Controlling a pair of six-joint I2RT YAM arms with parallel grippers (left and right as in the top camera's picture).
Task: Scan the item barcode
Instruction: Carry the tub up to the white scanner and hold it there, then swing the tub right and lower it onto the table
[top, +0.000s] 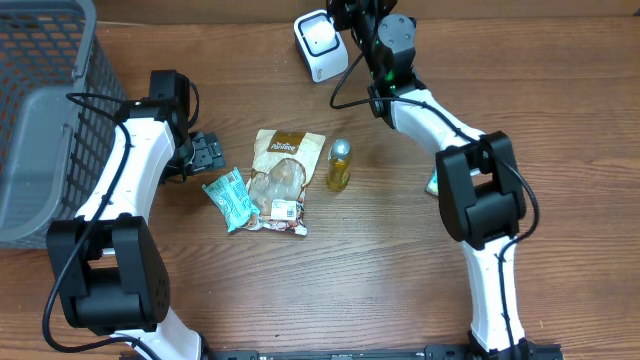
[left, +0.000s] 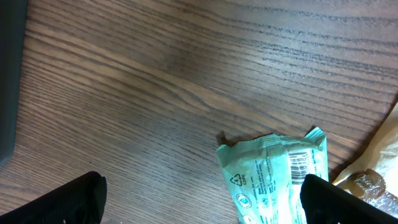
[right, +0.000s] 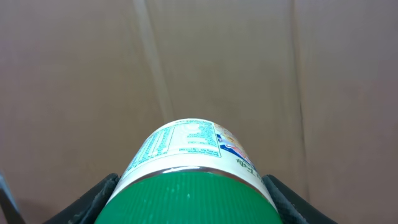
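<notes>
- Right now the right claw (right: 193, 208) is grasping a jar (right: 186, 155), with its fingers (right: 93, 202) pressing in on either side just below the green lid (right: 193, 193).
- The claw is holding the jar up off the desk (top: 400, 280) at the far edge, just beside the white scanner (top: 320, 45). That suggests the presenting step is the one in hand.
- The jar is round. Its pale label is showing a green-printed table of small text and a patch of orange and blue toward one side.
- No barcode is showing in the wrist view, so it is probably sitting on a side turned away from that camera.
- Whether the scanner's window is catching the code cannot be told from above.
- The next move is likely calling for setting the jar down on the desk away from the scanner. The grip should be staying firm, since a smooth round wall could be slipping.
- The left claw (top: 207, 152) is hanging released, jaws wide, low over the desk toward its left edge.
- A green packet (left: 273, 174) is lying just beside one finger, with its own barcode facing up.
- Further out, a bag (top: 283, 180) and a small bottle (top: 340, 165) are lying mid-desk.
- A basket (top: 40, 120) is standing at the far left corner.
</notes>
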